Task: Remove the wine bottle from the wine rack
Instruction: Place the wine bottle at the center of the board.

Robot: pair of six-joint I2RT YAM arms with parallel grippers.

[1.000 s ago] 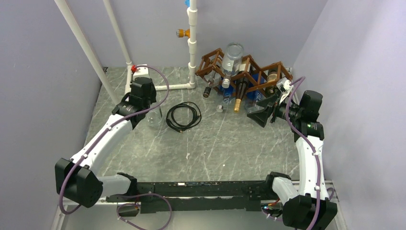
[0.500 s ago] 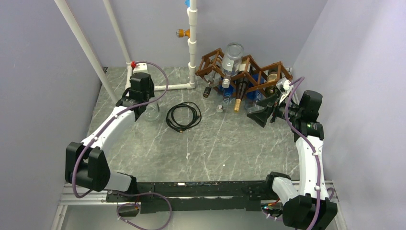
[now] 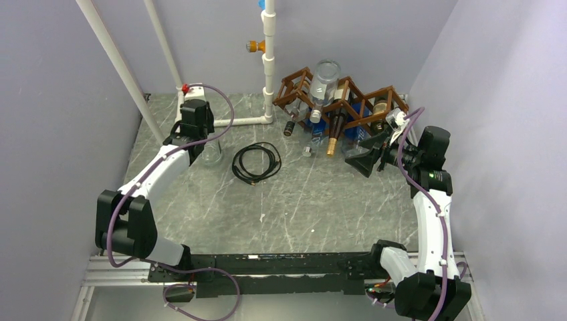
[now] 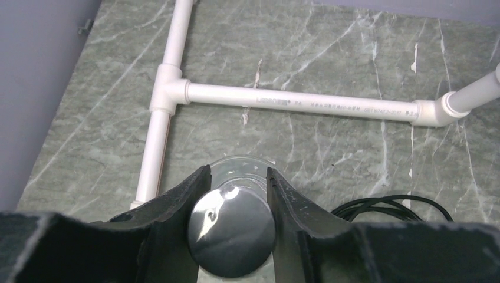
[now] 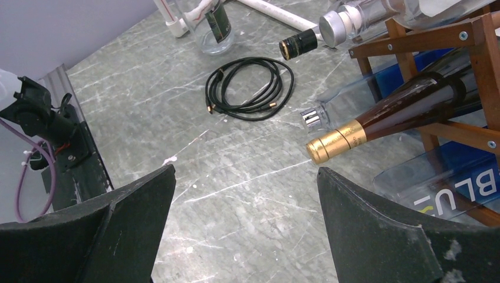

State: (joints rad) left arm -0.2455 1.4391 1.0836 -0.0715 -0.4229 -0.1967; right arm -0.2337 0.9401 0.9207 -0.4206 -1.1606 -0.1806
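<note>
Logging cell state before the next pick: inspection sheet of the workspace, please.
Surface: grey-green marbled table, white scuffs.
Job's things: wine rack at back right, bottles lying in it; clear bottle upright, off the rack.
Clutter: coiled black cable mid-table.
Grippers: left claw opening around the clear bottle at its cap; right claw open, empty, facing the rack.
Cables: purple leads along both arms.
Surroundings: white pipes back left; plain walls.
</note>
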